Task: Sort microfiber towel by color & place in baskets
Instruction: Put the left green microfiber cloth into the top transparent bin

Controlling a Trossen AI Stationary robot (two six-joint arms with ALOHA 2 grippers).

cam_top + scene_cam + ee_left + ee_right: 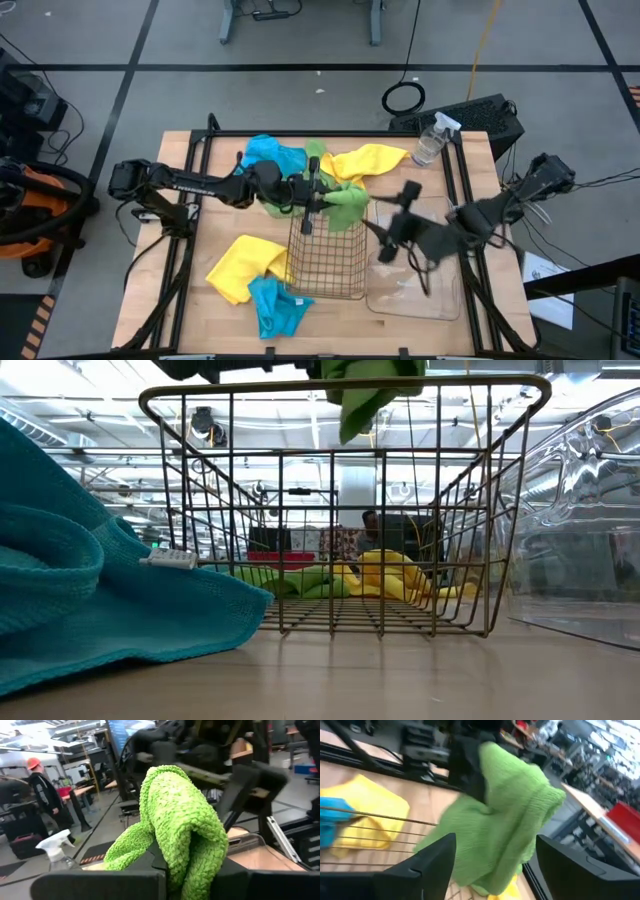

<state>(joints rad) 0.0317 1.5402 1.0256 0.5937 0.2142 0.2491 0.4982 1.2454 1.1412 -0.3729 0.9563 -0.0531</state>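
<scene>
Left gripper (pixel 318 193) clamped on green towel (pixel 345 203), holding it over far rim of wire-mesh basket (pixel 327 262); towel hangs down from fingers. Right gripper (pixel 392 228) just beside towel, above near clear tub (pixel 415 290), fingers apart, holding nothing. Basket stands mid-counter (pixel 230 315), clear tub touching its right side. Yellow towel (pixel 240 265) and teal towel (pixel 277 306) lie left of basket. Blue towel (pixel 270 154) and second yellow towel (pixel 372 160) at far edge. Spray bottle (pixel 432 139) at far right corner.
</scene>
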